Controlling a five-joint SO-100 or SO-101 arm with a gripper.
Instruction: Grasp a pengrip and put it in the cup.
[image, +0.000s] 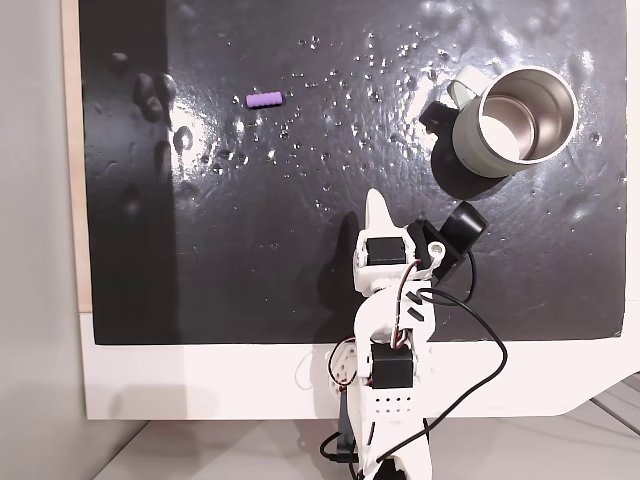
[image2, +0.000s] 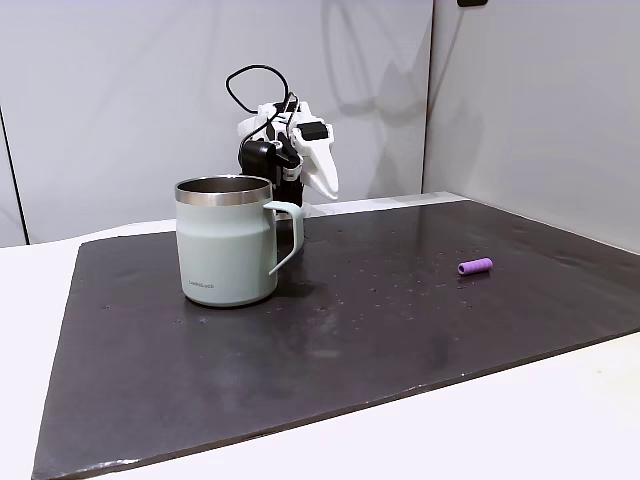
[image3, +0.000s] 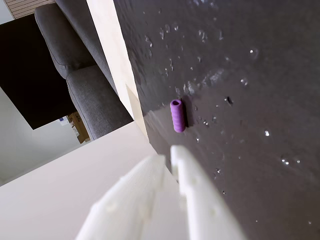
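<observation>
In the fixed view from above, the pengrip (image: 265, 100) lies alone in the upper left of the dark desk (image: 250, 250); the claw (image: 378, 208) sits at centre, clenched and empty, well apart from it; the cup (image: 515, 120) stands upright in the upper right. The reach looks barely begun: next the claw must spread and travel up-left to the pengrip.

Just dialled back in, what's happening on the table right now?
The white arm's two-finger gripper is raised above the black mat with its fingers nearly together and nothing between them. The tiny purple ribbed pengrip lies alone on the mat, untouched, ahead of the fingertips in the wrist view. The pale grey-green metal mug stands upright and apart from it, and what shows of its steel inside looks empty. The grasp has not begun.
</observation>
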